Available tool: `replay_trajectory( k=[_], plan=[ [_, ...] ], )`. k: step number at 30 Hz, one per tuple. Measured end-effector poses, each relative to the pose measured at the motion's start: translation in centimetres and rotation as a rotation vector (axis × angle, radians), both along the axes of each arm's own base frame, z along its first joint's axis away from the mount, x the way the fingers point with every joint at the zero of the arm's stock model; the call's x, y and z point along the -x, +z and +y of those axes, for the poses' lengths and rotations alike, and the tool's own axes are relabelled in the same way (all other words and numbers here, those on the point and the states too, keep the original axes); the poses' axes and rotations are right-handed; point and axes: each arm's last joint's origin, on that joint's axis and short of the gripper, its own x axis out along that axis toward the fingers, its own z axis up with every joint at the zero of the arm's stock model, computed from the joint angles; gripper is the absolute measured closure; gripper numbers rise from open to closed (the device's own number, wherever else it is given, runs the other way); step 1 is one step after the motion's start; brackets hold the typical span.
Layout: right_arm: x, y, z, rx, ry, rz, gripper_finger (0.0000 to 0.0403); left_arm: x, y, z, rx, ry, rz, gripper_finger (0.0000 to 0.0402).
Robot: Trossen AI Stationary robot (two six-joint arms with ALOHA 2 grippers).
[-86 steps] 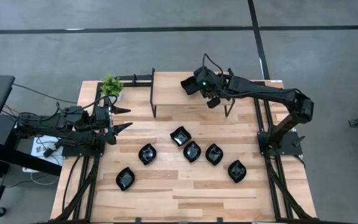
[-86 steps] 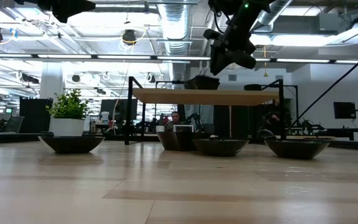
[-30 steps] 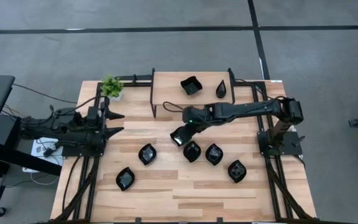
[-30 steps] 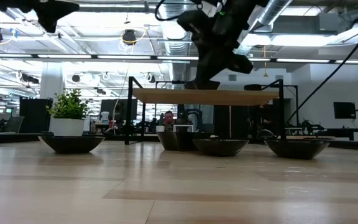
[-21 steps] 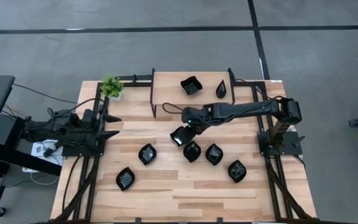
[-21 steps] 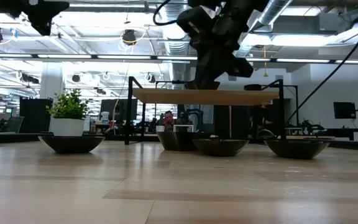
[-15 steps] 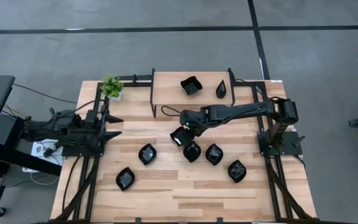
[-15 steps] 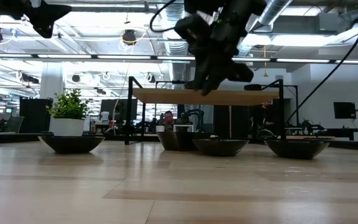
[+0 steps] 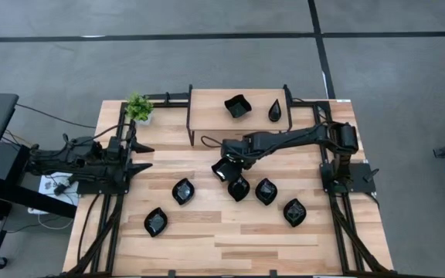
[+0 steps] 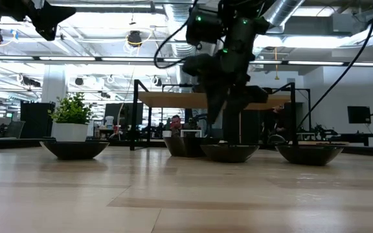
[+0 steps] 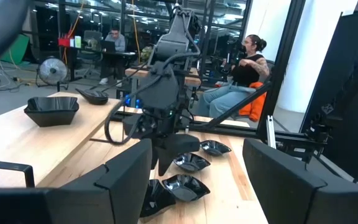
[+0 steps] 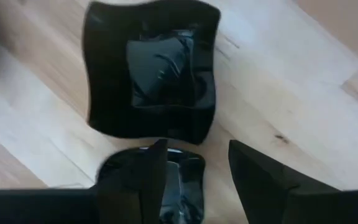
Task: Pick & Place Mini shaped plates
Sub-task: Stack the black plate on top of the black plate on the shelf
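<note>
The right gripper has dropped lower over the wavy-edged square plate on the desk, just in front of the raised shelf; its jaws, narrower a second ago, now stand spread and empty.

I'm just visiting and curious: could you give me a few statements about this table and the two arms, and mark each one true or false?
1. Two black dishes sit on the raised shelf. True.
2. The right pincer hangs over the wavy-edged square dish. True.
3. The right pincer is clamped on a dish. False: its fingers are apart, holding nothing.
4. The potted plant stands on the shelf. False: it stands on the table beside it.
5. The left pincer is open. True.
</note>
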Motion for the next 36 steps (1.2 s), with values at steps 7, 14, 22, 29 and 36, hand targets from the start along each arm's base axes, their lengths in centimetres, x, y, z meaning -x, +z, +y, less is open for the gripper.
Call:
replay_trajectory(
  k=[7,14,22,29,36],
  plan=[
    [-0.4,-0.6,-1.2,0.017,0.021,-0.012,0.0247,0.0,0.0,0.0,0.000,0.000,0.000,0.0147],
    [-0.9,-2.3,-1.6,-0.027,0.052,0.018,0.0258,0.0,0.0,0.0,0.000,0.000,0.000,0.0147],
    [-1.1,-2.5,-1.6,-0.011,0.065,0.009,0.0258,0.0,0.0,0.0,0.000,0.000,-0.001,0.0147],
    [-1.1,-2.4,-1.6,-0.011,0.072,0.005,0.0280,0.0,0.0,0.0,0.000,0.000,-0.001,0.0147],
    [-1.1,-2.4,-1.6,-0.011,0.072,0.006,0.0317,0.0,0.0,0.0,0.000,0.000,-0.001,0.0147]
  ],
)
